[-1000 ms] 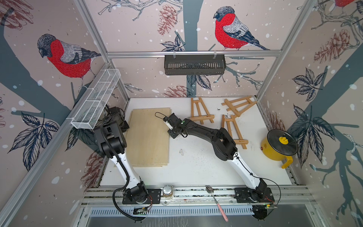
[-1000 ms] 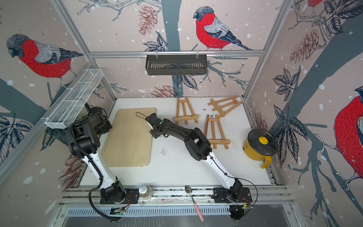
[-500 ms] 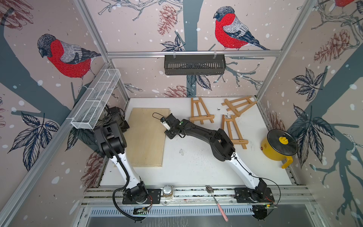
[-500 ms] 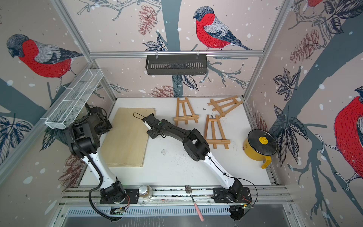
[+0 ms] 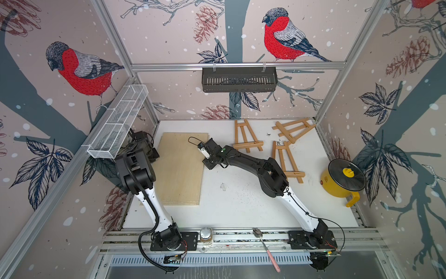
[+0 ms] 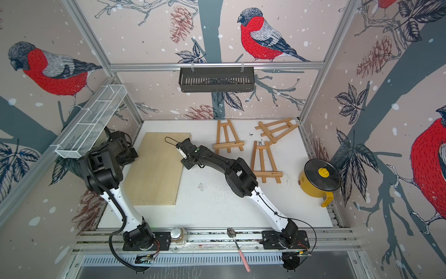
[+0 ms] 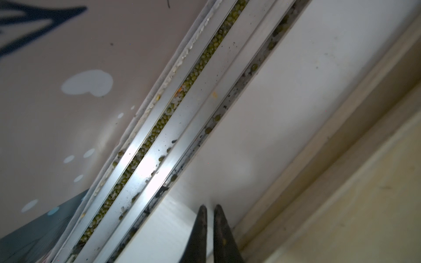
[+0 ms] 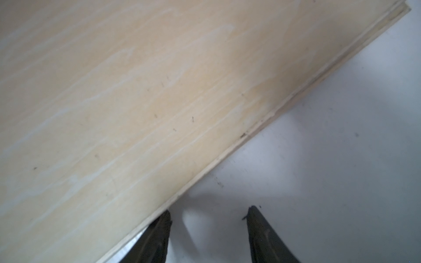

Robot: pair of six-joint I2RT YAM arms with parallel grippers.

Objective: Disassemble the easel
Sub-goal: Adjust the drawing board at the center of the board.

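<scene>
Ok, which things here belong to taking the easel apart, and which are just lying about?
Job: middle easel, corner easel, near easel, boards (probably; the open right pincer is at their edge).
Lying about: pot, spoon, jar, black basket, wire basket.

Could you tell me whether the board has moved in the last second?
Yes. The board has slid left: its right edge now lies farther from the smudge than before.
</scene>
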